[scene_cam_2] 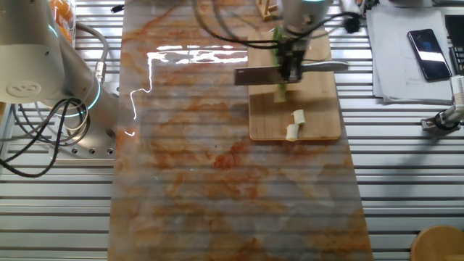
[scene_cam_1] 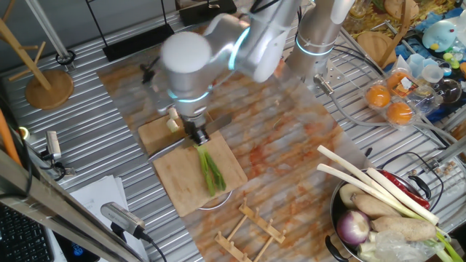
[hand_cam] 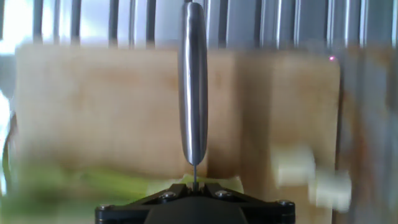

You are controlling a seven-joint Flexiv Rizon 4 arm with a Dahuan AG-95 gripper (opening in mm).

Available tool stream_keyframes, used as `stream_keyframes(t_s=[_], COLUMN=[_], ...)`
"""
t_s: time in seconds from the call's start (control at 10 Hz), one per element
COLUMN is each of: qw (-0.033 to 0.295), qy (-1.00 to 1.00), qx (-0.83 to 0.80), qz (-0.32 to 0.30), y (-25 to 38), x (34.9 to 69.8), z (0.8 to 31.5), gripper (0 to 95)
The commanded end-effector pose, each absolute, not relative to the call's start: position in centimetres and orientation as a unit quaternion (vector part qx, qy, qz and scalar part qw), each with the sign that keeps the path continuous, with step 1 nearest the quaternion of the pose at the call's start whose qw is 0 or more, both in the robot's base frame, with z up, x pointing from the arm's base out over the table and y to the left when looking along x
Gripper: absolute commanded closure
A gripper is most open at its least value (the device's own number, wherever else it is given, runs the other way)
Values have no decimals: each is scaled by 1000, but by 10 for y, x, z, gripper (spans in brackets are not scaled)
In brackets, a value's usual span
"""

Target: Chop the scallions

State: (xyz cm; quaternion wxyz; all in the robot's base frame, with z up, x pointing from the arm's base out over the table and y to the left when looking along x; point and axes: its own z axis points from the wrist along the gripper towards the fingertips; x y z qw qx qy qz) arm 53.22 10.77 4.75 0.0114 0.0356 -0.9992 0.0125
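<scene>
- Scallions [scene_cam_1: 211, 171] lying lengthwise on a wooden cutting board [scene_cam_1: 182, 185], green leaves toward the board's near end in one fixed view, pale end under the tool.
- Two short cut white bits [scene_cam_2: 295, 125] resting on the same board, just beside each other and apart from the stalk; seen blurred at lower right in the hand view.
- Gripper [scene_cam_2: 291, 64] poised over the board, jaws clamped on a knife [scene_cam_2: 279, 72], blade lying crosswise over the stalk near its pale end.
- From the hand view: knife handle [hand_cam: 193, 87] running straight away from the fingers, pale green stalk crossing beneath it at the bottom of the picture; contact between edge and stalk impossible to judge.
- Board sitting on a marbled orange mat [scene_cam_2: 217, 159] over a ribbed metal table [scene_cam_2: 58, 210].
- Off to the side in one fixed view: metal bowl [scene_cam_1: 336, 211] holding thick white leek-like stalks [scene_cam_1: 371, 185], a purple onion [scene_cam_1: 354, 227] and other vegetables.
- Oranges [scene_cam_1: 389, 102] in a clear pack near the far edge; wooden rack [scene_cam_1: 251, 229] lying just past the board.
</scene>
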Motion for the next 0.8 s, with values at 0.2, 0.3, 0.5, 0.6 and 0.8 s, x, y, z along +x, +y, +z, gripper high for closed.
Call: stream_keyframes(t_s=[0.2,0.3,0.5,0.6,0.8], qw=[10,3,0,0,-3], qy=[-998,-998,-998,-998,-998], qx=[51,57,57,57,64], qz=[31,23,11,8,11], y=[112,111,111,112,111], x=[551,551,550,550,549], z=[34,37,35,34,35], gripper=[950,950,950,950,950])
